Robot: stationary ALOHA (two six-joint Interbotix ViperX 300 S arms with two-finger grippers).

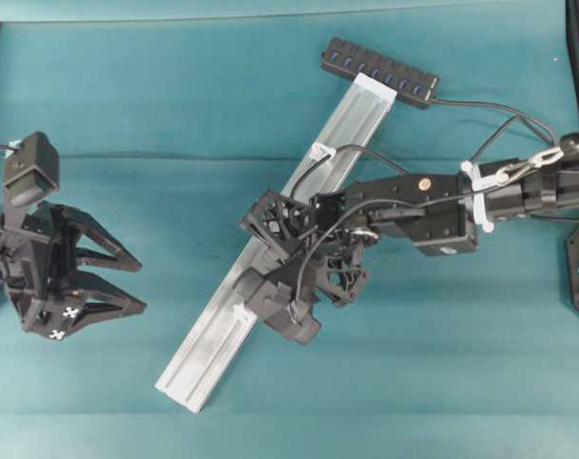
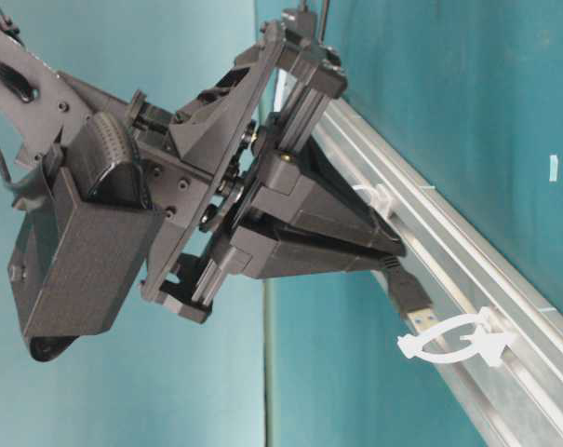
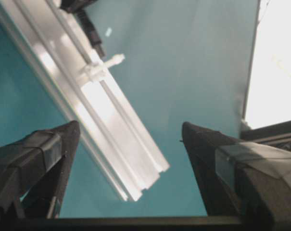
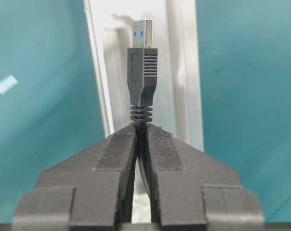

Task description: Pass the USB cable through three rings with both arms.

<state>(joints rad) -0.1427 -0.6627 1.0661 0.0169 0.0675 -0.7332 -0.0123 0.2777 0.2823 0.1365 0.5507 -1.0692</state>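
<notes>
Right gripper [image 4: 141, 132] is clamped on the USB cable [image 4: 142, 82] just behind the plug, which sticks out past the fingertips over the silver rail [image 1: 270, 258]. Just ahead of the plug sits a ring [image 2: 449, 340], not yet entered; another ring [image 2: 379, 197] lies behind the fingertips. Step looks like threading the last ring. Left gripper [image 1: 126, 280] is spread wide, holding nothing, well apart from the rail. Next move likely needs the plug lined up with the ring opening, then the left claw catching it beyond.
</notes>
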